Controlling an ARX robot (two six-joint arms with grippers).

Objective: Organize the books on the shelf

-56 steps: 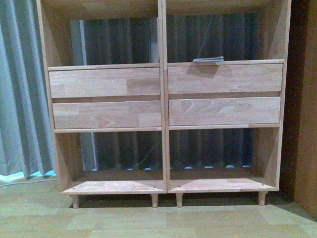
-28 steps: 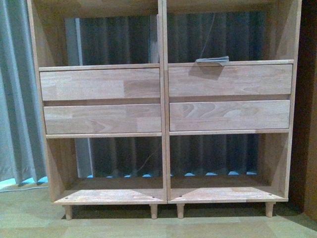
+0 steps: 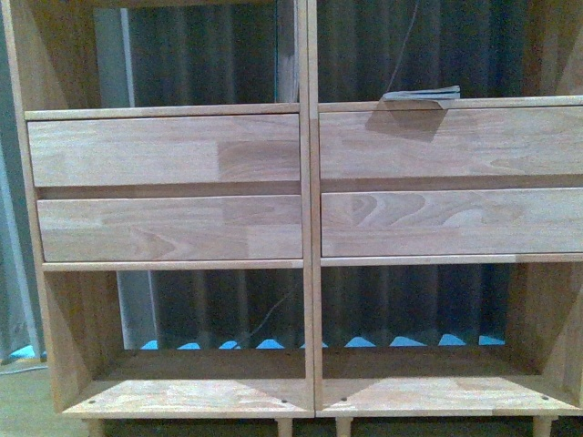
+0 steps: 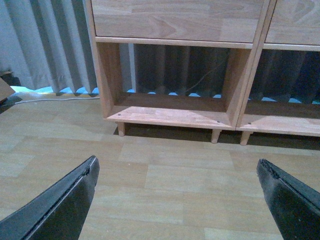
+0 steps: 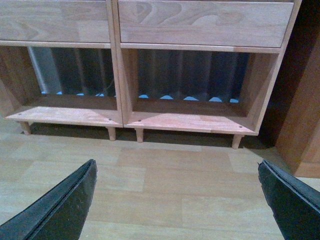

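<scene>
**As the shelf (image 3: 308, 228) looms larger, the robot closes on the book (image 3: 422, 94)**

Within 1 second the shelf swells in the front view until its sides meet the frame edges, so the base is rolling closer. The book lies flat on the ledge above the upper right drawer (image 3: 451, 141), untouched. The left fingers (image 4: 60, 202) and right fingers (image 5: 60, 202) stand wide apart, empty, low over the floor (image 4: 165, 175); a reach likely comes next.

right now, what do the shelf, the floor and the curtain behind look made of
Shelf: light solid-looking wood, matte, unpainted; grain and jointed blocks show on the drawer fronts. Floor: pale wood-look planks, wood or laminate, cannot tell; seams visible. Curtain: grey fabric, hanging in soft vertical folds.
</scene>
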